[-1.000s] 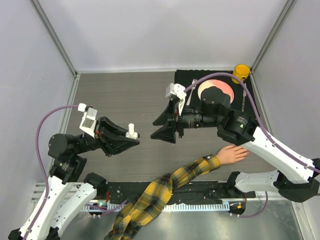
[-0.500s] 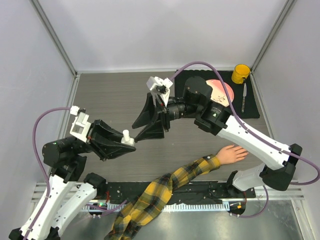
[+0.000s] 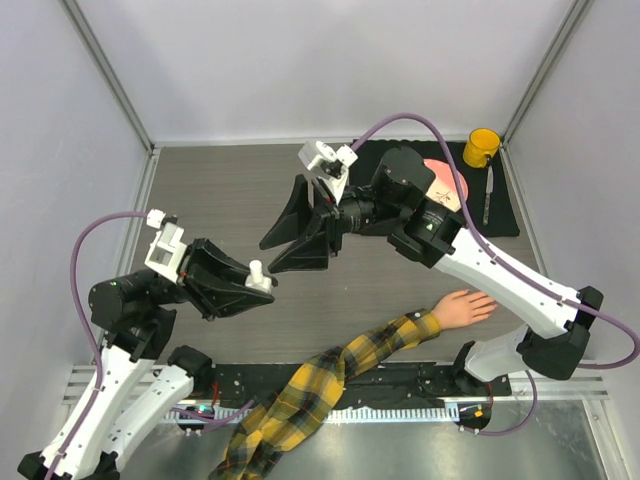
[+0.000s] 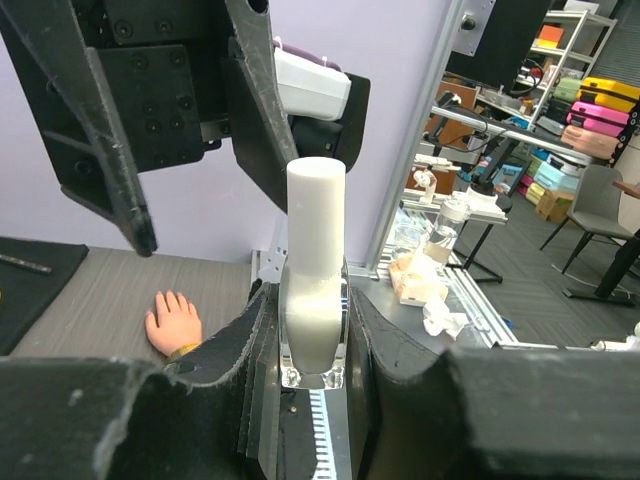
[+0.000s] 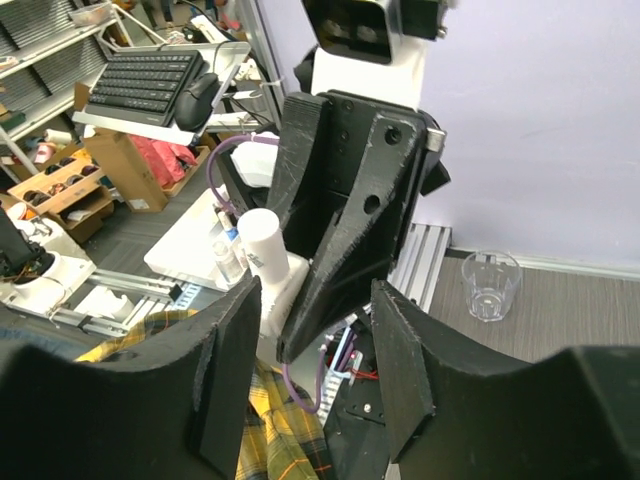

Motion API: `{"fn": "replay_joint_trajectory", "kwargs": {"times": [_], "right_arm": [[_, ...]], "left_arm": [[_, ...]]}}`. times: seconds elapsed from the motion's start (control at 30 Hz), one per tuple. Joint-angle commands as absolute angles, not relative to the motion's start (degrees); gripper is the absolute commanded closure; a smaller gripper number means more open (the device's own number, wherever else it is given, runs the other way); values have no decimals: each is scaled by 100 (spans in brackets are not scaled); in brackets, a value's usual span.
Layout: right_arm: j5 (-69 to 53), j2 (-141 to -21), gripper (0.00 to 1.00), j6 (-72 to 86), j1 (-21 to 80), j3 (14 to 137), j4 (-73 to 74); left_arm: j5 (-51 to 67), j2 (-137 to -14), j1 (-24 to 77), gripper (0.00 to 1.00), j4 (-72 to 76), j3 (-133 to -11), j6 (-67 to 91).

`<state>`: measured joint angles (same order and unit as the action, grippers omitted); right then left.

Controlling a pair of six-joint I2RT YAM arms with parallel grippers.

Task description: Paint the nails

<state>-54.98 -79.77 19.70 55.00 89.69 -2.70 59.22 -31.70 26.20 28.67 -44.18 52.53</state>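
With the left hand (image 4: 312, 335) pinching the bottle (image 4: 313, 310), centre the spread right hand (image 3: 266, 258) around the white cap (image 4: 316, 215) before closing; the nails (image 3: 489, 305) lie well apart on the counter (image 3: 230, 190).

Left fingers (image 3: 238, 288) clamp bottle (image 3: 259, 271) — right fingers (image 3: 290, 215) (spread) just beside.

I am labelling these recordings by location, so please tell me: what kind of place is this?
Probably a robotics lab or workshop. The table stands in a walled test cell, and the wrist views show a keyboard, storage shelves with coloured bins and an office chair outside it.
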Motion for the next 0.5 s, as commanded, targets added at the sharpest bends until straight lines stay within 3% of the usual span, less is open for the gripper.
{"fn": "replay_joint_trajectory", "kwargs": {"times": [0.0, 0.47], "right_arm": [[-5844, -8068, 48, 2468, 5537, 9123, -1176], [-5924, -8183, 54, 2768, 5739, 9000, -1582]], "left_arm": [[5968, -3225, 2628, 100, 3261, -4412, 5396], [5959, -3278, 2637, 100, 3357, -4386, 5432]]}}
